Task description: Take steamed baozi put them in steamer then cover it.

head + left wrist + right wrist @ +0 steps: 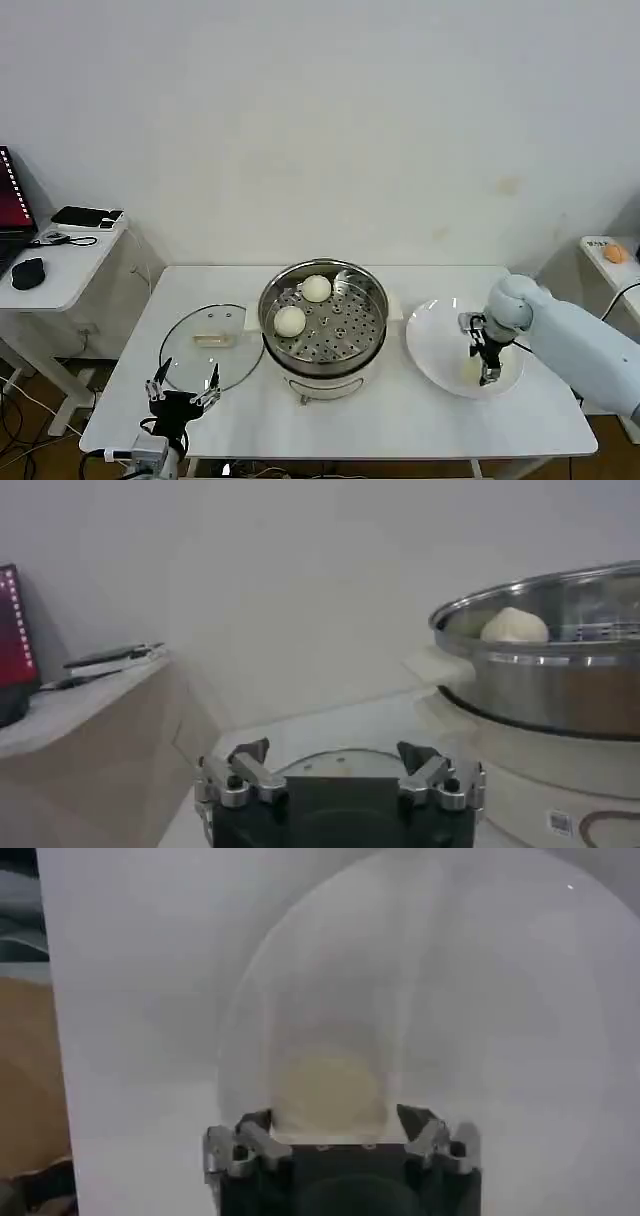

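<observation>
The steamer (372, 335) stands at the table's middle, and two steamed baozi (316, 288) (289, 320) lie on its perforated tray. Another baozi (325, 1086) rests on the white plate (435, 345) to the steamer's right. My right gripper (487, 376) is down over this bun, open, its fingers (256, 1126) either side of the bun and apart from it. The cover (190, 358), a glass lid with a cream handle (213, 340), lies flat to the steamer's left. My left gripper (183, 392) hovers open at the lid's near edge, holding nothing. In the left wrist view the steamer (560, 680) holds a bun (514, 626).
A side table (60, 275) to the left carries a mouse (28, 270) and a dark device (85, 216). A small stand (605, 262) with an orange object sits at the far right. The table's front edge runs just under my left gripper.
</observation>
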Controlling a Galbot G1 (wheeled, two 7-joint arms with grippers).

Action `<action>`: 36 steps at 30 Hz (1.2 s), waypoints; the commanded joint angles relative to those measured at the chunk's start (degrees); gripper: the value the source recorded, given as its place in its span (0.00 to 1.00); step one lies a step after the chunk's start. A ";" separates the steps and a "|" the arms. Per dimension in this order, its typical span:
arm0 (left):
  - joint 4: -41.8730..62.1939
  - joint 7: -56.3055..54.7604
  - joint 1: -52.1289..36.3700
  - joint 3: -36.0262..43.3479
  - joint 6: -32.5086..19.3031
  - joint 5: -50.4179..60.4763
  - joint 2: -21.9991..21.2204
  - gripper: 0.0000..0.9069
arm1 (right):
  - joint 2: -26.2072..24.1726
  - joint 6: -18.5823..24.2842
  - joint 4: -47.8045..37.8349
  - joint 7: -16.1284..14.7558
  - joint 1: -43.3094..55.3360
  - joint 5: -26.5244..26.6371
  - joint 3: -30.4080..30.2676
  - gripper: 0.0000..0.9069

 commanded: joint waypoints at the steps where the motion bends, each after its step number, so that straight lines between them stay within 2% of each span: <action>1: 0.10 -0.03 -0.01 0.03 -0.03 0.00 0.02 1.00 | -0.40 -0.10 0.38 0.07 -0.07 0.17 0.56 0.68; 7: 0.14 -0.03 -0.47 0.19 -0.04 0.00 0.06 1.00 | -2.45 -0.44 3.06 -0.13 3.06 2.01 1.03 0.68; 13: -0.12 0.07 -1.04 0.22 0.05 -0.08 -0.10 1.00 | -2.24 -0.84 6.36 -1.15 13.99 6.30 -2.39 0.68; 16: 0.00 -0.01 -1.28 0.04 0.04 -0.13 -0.20 1.00 | 0.07 -0.91 5.85 -1.56 20.21 8.21 -4.72 0.68; 19: 0.11 -0.10 -1.32 -0.22 -0.02 -0.27 -0.19 1.00 | 4.93 -1.05 4.22 -2.12 25.46 10.53 -6.18 0.68; 29: 0.22 -0.34 -0.82 -1.01 -0.06 -0.29 -0.23 1.00 | 17.56 1.42 -1.06 -2.44 30.60 12.39 -5.98 0.69; 30: 0.21 -0.32 -0.70 -1.00 -0.07 -0.26 -0.10 1.00 | 18.69 2.94 -1.93 -2.55 30.40 12.97 -5.03 0.69; 32: 0.21 -0.28 -0.54 -1.03 -0.05 -0.15 -0.06 1.00 | 22.42 11.04 -6.84 -2.41 29.71 14.65 -2.69 0.69; 33: 0.24 -0.33 -0.55 -1.06 -0.03 -0.09 -0.10 1.00 | 23.85 15.96 -8.65 -2.61 29.52 15.37 -1.70 0.70; 34: 0.23 -0.34 -0.54 -1.10 0.01 -0.04 -0.22 1.00 | 26.59 25.60 -13.14 -3.33 28.86 16.65 -0.03 0.70; 36: 0.06 -0.36 -0.48 -1.12 0.06 0.09 -0.45 1.00 | 27.96 29.33 -14.96 -3.45 28.38 16.61 0.32 0.70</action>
